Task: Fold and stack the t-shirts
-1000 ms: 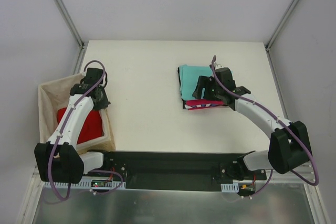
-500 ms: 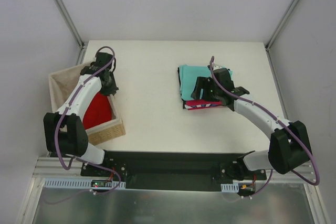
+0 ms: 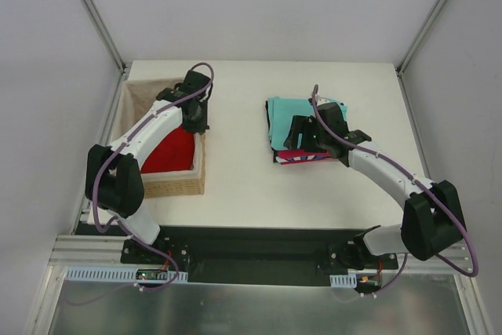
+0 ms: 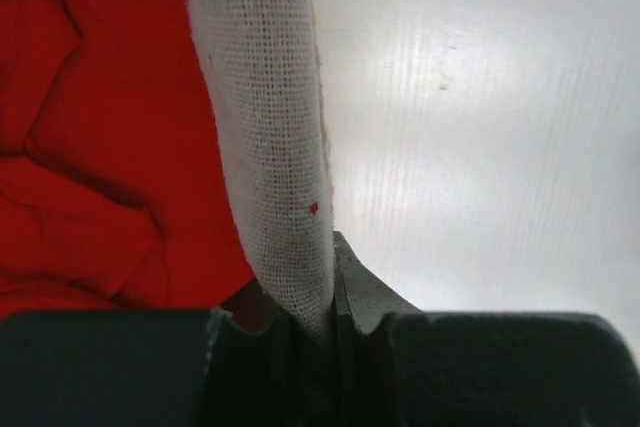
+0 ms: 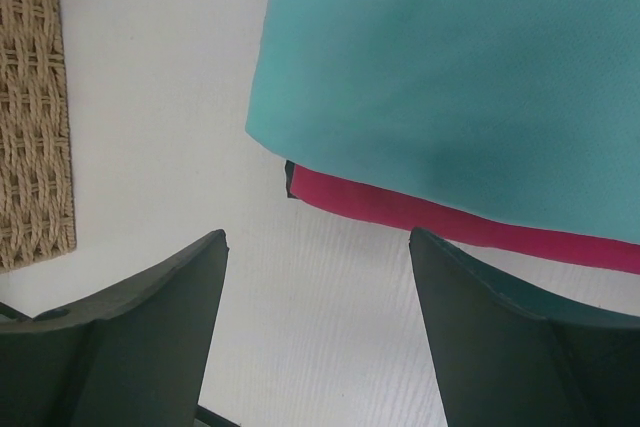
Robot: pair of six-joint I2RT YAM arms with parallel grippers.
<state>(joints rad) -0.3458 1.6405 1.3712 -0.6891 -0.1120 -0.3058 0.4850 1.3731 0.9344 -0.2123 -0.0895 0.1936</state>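
Note:
My left gripper (image 3: 194,118) is shut on the cloth-lined right rim (image 4: 275,147) of the tan wicker basket (image 3: 176,186). The bright red t-shirt (image 3: 169,151) lies crumpled inside the basket and fills the left of the left wrist view (image 4: 90,127). A folded stack lies right of centre with the teal t-shirt (image 3: 286,111) on top. The magenta one (image 5: 450,217) and a black corner (image 5: 289,179) show beneath it, and a striped edge (image 3: 302,159) shows at the front. My right gripper (image 3: 302,137) is open and empty at the stack's near left edge (image 5: 318,247).
The basket's wicker side (image 5: 35,117) shows at the left of the right wrist view, with bare white tabletop (image 3: 235,139) between it and the stack. Metal frame posts (image 3: 98,17) rise at the table's back corners.
My left gripper has dragged the basket to the right and turned it, from off the table's left edge onto the tabletop. The right arm has barely moved.

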